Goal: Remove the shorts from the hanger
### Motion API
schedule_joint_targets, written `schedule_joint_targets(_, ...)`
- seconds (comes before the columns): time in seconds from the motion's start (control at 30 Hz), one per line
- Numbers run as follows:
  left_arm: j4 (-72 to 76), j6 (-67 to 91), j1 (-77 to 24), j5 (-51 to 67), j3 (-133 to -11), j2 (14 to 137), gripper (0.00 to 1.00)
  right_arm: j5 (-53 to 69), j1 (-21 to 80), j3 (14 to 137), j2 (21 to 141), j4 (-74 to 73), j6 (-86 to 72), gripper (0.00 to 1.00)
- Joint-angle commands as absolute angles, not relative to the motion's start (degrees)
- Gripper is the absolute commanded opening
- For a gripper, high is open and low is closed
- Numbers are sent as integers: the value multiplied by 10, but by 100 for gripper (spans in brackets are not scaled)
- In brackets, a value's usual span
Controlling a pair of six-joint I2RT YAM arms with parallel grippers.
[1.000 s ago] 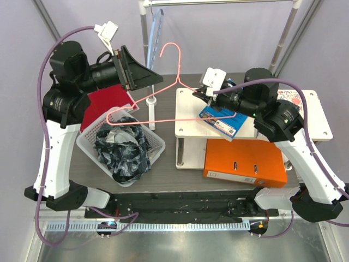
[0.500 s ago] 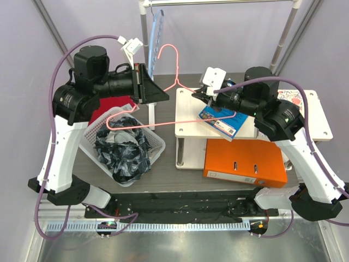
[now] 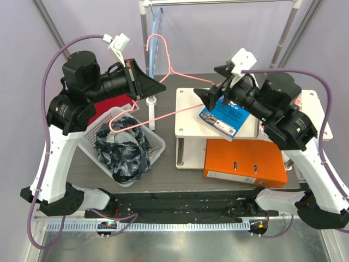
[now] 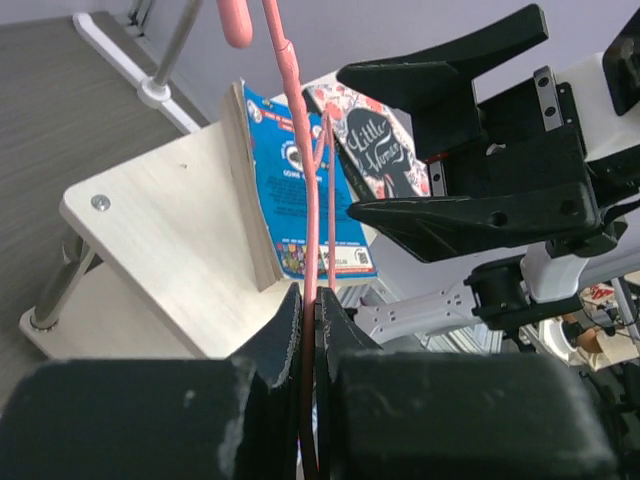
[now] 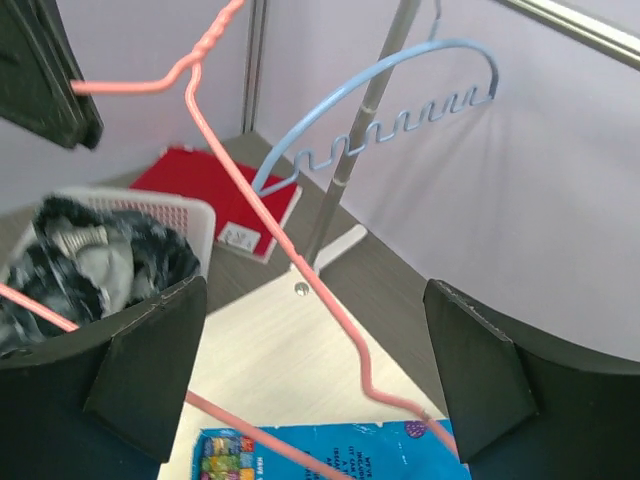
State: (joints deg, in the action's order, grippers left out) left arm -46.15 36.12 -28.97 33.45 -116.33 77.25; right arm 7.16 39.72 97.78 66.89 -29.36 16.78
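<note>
Shorts [image 3: 124, 154], marbled, limp; hanger [image 4: 305, 200], thin pink wire.

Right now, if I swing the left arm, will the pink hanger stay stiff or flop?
Probably springy, not rigid: the hanger is thin wire. Likely light: it's bare, the shorts in the basket. The left hand pinches one spot and the right hand is open, so it may pivot.

The hanger [image 4: 305, 170] is pink-red. The shorts [image 3: 124, 153] are black with grey-white marbling, in a white basket [image 3: 156, 143] at left. An orange binder [image 3: 245, 162] lies near right, a red folder [image 3: 110, 103] far left.
</note>
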Motion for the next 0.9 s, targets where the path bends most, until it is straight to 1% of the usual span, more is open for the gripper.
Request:
schedule_joint_targets(0.0, -343, 399, -289, 324, -1164, 773, 0, 6, 396, 984, 643, -214, 11, 97)
schedule_joint_targets(0.2, -323, 398, -287, 384, -1187, 792, 0, 11, 391, 991, 636, -234, -64, 100)
schedule_joint_targets(0.33, -323, 389, -287, 416, -1174, 784, 0, 78, 379, 1048, 655, -306, -65, 100)
schedule_joint_targets(0.37, -332, 385, -287, 420, -1172, 780, 0, 126, 375, 1061, 666, -321, -65, 100)
schedule_joint_targets(0.5, -363, 364, -287, 446, -1171, 773, 0, 209, 356, 1138, 709, -397, -74, 99)
schedule_joint_targets(0.6, -377, 352, -287, 467, -1172, 772, 0, 267, 337, 1164, 733, -422, -76, 97)
schedule_joint_targets(0.67, -389, 342, -287, 474, -1171, 768, 0, 307, 319, 1171, 741, -423, -88, 95)
schedule_joint_targets(0.8, -393, 323, -287, 472, -1163, 759, 0, 457, 294, 1181, 765, -423, -112, 91)
schedule_joint_targets(0.87, -377, 330, -287, 485, -1151, 757, 0, 486, 287, 1180, 769, -424, -121, 89)
